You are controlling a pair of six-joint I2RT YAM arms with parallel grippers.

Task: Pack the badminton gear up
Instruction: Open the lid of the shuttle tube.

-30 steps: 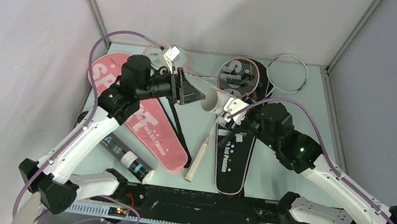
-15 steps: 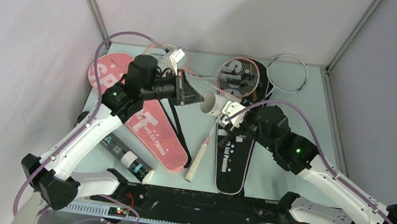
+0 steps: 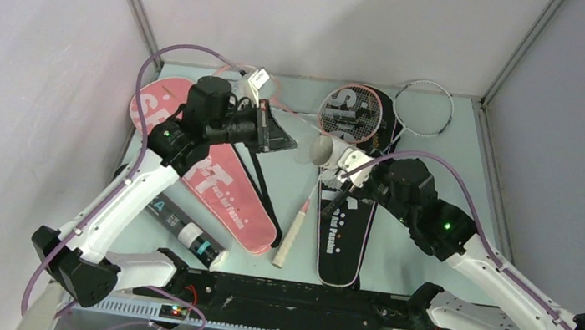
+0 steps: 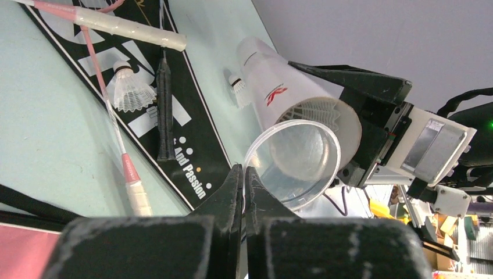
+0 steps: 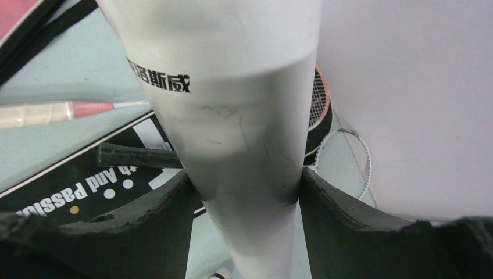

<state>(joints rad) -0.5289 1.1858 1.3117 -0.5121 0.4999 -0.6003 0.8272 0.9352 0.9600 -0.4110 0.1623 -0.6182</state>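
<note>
My right gripper [image 3: 340,162] [image 5: 244,186] is shut on the white shuttle tube [image 3: 323,149] [image 5: 232,116], held above the table with its open end toward the left arm. Feathers show inside the tube [image 4: 290,93]. My left gripper [image 3: 290,143] [image 4: 244,170] is shut, pinching the rim of a clear tube cap [image 4: 299,163] just off that end. A shuttlecock [image 4: 129,90] lies on the black cover [image 3: 344,230] and another shuttlecock [image 4: 237,86] beside the tube. The pink racket [image 3: 289,236] lies across the black cover. The white racket head [image 3: 424,110] is at the back.
The pink cover [image 3: 211,180] lies left of centre under the left arm, its black strap [image 3: 257,182] trailing beside it. A black shuttle tube [image 3: 180,231] rests near the front left edge. Grey walls enclose the table on three sides.
My left gripper's jaws have closed onto the clear cap. The right gripper has drawn the white tube slightly to the right, away from the left gripper.
</note>
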